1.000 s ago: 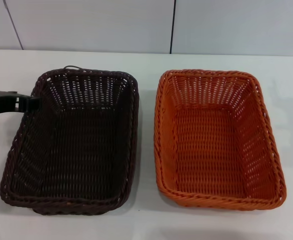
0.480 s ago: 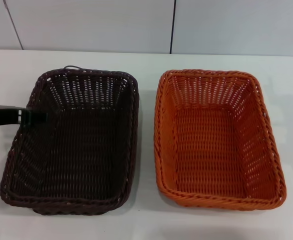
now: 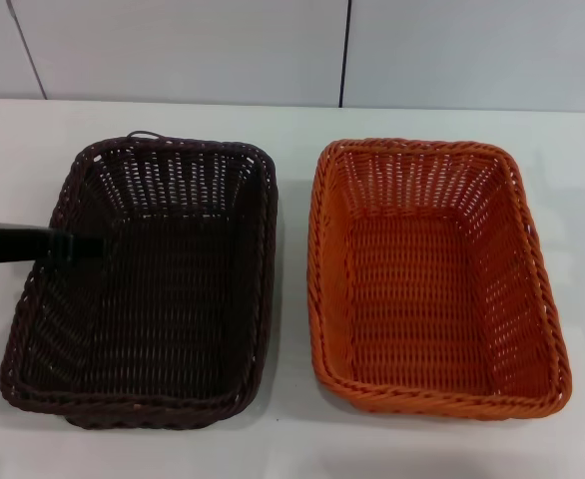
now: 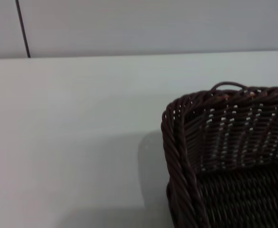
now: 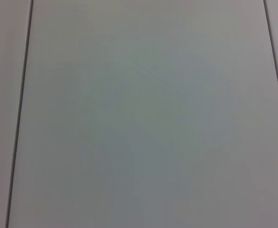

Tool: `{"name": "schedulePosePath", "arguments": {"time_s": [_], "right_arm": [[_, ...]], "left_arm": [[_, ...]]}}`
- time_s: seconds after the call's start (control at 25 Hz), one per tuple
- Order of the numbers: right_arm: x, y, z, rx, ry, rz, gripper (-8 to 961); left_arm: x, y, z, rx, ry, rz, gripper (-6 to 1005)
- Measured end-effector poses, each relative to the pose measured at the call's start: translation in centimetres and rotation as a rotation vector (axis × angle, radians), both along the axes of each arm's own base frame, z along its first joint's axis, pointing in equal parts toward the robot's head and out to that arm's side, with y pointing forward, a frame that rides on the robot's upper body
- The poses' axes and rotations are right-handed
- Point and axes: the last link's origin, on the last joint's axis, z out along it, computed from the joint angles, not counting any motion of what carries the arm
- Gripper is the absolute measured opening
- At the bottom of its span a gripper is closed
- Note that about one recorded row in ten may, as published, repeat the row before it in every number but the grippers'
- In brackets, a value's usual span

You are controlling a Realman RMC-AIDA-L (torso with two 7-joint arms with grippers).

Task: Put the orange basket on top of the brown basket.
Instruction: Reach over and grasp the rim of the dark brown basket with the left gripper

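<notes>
The brown basket (image 3: 265, 239) sits on the left of the white table, empty. The orange basket (image 3: 532, 269) sits to its right, empty, with a narrow gap between them. My left gripper (image 3: 85, 244) reaches in from the left edge of the head view and lies over the brown basket's left rim, its tip above the basket's inside. The left wrist view shows a far corner of the brown basket (image 4: 177, 142) and bare table beside it. My right gripper is out of view; the right wrist view shows only a pale panelled surface.
The white table (image 3: 292, 130) runs back to a grey panelled wall (image 3: 173, 50). A small dark loop (image 3: 143, 135) sticks up at the brown basket's far rim.
My left gripper has moved right and slightly down, from beside the brown basket's left rim to over its inside. Both baskets stay where they were.
</notes>
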Motion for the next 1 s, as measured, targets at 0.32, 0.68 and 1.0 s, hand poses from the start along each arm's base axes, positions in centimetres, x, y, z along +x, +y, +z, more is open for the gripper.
{"name": "schedulePosePath", "arguments": {"time_s": [0.32,0.68,1.0], "right_arm": [[-0.01,-0.06,0.04,0.001,-0.008,0.002,777],[0.09,-0.37,0.02,0.006,-0.007,0.001,777],[0.2,-0.53,0.02,0.006,-0.007,-0.003,777]], "left_arm": [[-0.17,-0.13,-0.33,-0.021,-0.001,0.014,730],[0.17,-0.15,-0.55,-0.032,0.005,0.004,447],[0.47,-0.21,-0.67,-0.042,0.01,-0.005,237]]}}
